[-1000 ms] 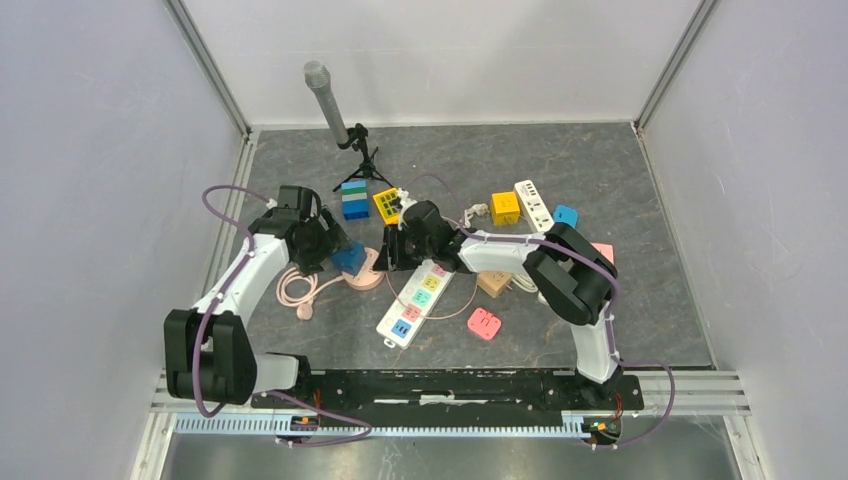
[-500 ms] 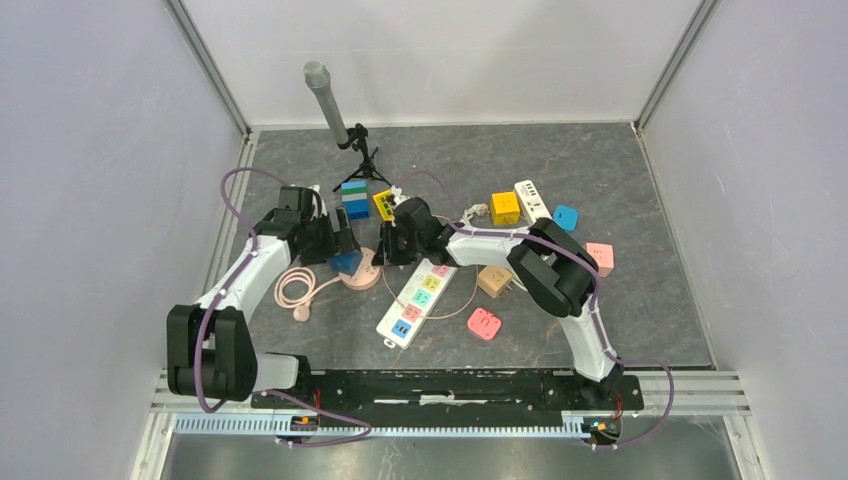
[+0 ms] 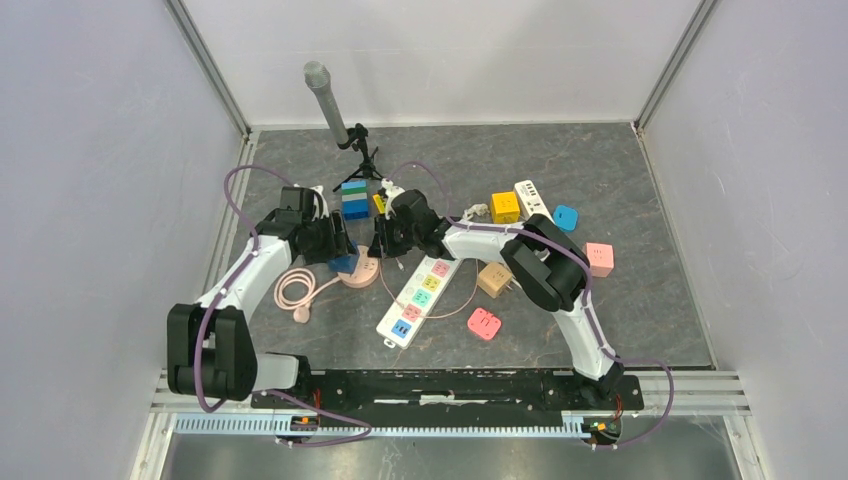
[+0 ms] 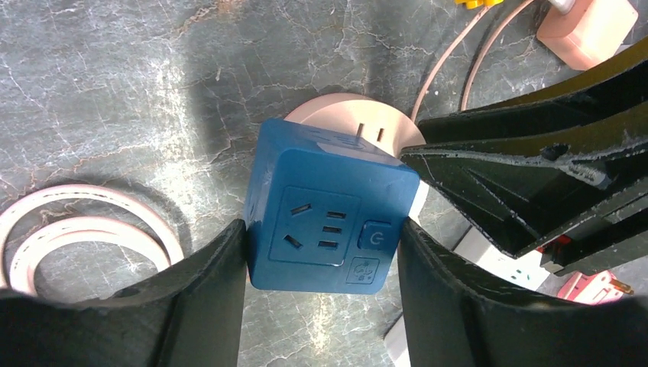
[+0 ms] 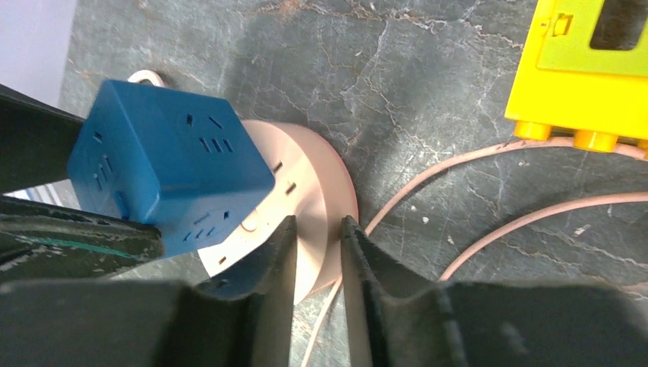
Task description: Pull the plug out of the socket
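My left claw (image 4: 322,237) is clamped on the blue cube plug (image 4: 328,202), with one finger (image 4: 202,298) pressed against each side of it. The plug sits tilted on top of the round pink socket (image 5: 309,164), left of the middle of the table (image 3: 620,180). My right claw (image 5: 317,252) is nearly together, pinching the socket's rim from the opposite side. I cannot tell whether the plug's pins are seated in the socket. A pink cord (image 4: 76,229) lies coiled just beside the socket, and a yellow block (image 5: 588,69) lies near it
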`<state>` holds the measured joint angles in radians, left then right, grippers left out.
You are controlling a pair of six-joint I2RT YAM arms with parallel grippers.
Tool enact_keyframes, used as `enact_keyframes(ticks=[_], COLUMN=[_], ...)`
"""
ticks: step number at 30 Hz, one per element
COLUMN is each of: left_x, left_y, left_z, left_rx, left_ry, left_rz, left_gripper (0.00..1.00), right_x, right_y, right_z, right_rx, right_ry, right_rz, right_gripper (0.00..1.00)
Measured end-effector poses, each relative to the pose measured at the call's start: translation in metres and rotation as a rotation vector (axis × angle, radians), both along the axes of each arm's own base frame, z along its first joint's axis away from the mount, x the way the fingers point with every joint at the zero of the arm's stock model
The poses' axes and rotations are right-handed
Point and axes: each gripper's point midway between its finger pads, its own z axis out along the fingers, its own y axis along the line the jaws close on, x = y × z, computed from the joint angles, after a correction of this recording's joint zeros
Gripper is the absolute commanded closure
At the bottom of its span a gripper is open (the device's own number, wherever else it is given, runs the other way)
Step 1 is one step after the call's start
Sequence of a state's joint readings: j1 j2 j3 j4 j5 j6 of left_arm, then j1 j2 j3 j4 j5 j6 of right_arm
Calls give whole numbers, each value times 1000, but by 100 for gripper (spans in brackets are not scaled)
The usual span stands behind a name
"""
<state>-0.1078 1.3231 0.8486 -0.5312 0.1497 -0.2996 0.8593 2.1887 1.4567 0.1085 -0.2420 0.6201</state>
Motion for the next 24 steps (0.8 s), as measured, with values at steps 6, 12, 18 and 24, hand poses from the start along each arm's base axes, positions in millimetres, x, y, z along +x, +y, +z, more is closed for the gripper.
enact_keyframes(ticks=[6, 12, 18, 24], left_x=[3, 6, 6, 4], left_y=[5, 11, 10, 9], left_z=[1, 3, -1, -16], left_rx=[33, 51, 44, 55], left_ry=[21, 45, 64, 123], left_rz=[28, 110, 106, 97], left_gripper=[51, 34, 18, 31], right_x=[-3, -7, -9, -9], right_y=[-7, -10, -8, -2], right_z=[1, 12, 9, -9], right_rx=[-38, -26, -26, -14], right_ry=[-11, -20, -12, 23], right_rz=[4, 12, 20, 26], right_gripper=[50, 49, 49, 51])
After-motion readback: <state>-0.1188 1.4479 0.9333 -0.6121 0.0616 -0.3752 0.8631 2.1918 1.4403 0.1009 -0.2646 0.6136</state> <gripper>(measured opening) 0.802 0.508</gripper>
